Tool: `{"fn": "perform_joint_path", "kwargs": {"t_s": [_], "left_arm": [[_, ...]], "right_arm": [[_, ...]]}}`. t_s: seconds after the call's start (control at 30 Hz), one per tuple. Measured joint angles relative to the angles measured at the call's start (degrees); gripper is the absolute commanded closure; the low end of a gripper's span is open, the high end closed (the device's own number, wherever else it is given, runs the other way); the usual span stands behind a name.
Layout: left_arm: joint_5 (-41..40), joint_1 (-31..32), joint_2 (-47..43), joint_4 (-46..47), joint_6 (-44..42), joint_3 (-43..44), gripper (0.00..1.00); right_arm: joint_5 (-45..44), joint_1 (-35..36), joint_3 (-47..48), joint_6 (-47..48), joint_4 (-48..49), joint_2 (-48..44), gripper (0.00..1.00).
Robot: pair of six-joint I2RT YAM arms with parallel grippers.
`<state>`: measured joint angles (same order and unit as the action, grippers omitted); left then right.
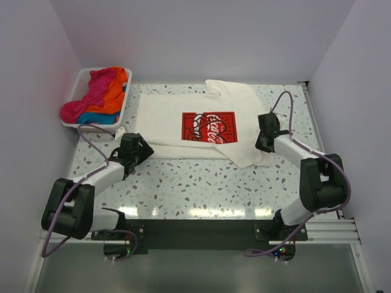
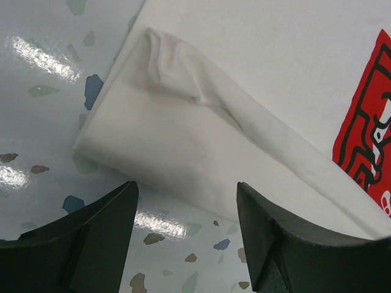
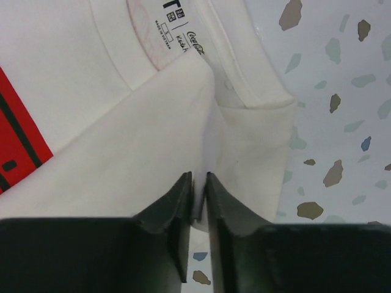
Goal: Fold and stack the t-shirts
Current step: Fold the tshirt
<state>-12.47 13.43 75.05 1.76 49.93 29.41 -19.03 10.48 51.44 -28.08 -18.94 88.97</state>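
The cream-white t-shirt with a red logo print lies spread on the speckled table; its near side is folded over. My right gripper is shut on a pinched fold of this shirt's cloth near the collar label. It sits at the shirt's right edge in the top view. My left gripper is open just off the shirt's folded near-left corner, holding nothing; it shows in the top view. Pink, orange and blue t-shirts lie heaped in the basket.
A white slatted basket stands at the table's back left corner, just behind the left arm. White walls close in the table at the back and both sides. The bare speckled tabletop stretches in front of the shirt.
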Motion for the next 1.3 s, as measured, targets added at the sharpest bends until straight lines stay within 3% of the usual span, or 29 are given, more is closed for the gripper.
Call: {"fn": "perform_joint_path", "kwargs": {"t_s": [0.07,0.1,0.3,0.6,0.83,1.07,1.23,1.3], "left_arm": [[-0.02,0.0,0.02,0.55,-0.02,-0.24,0.3],[-0.02,0.0,0.07,0.7,-0.02,-0.28,0.3],[-0.68,0.0,1.7,1.07,-0.17,-0.26,0.3],[-1.44,0.0,4.2,0.33,-0.15,2.58,0.31],[-1.49,0.0,6.86,0.04,-0.11,4.98,0.3],[-2.34,-0.31,7.76,-1.09,-0.04,5.38,0.3],[-2.34,-1.46,8.48,-1.75,0.0,6.91,0.3],[-2.32,-1.66,9.11,-2.47,0.0,8.59,0.3]], "right_arm": [[-0.07,0.0,0.74,0.09,-0.13,0.48,0.98],[-0.04,0.0,1.36,-0.02,-0.39,0.59,1.0],[1.66,-0.42,10.03,-0.83,-2.29,2.69,1.0],[14.73,-7.96,25.51,-6.97,-2.34,16.92,1.0],[21.77,-11.02,26.45,-15.26,-0.5,26.1,1.0],[22.23,-11.89,27.43,-19.37,1.46,26.69,1.0],[22.25,-13.11,27.26,-20.0,2.14,26.51,0.95],[22.25,-13.25,27.15,-19.96,2.34,26.29,0.88]]}}
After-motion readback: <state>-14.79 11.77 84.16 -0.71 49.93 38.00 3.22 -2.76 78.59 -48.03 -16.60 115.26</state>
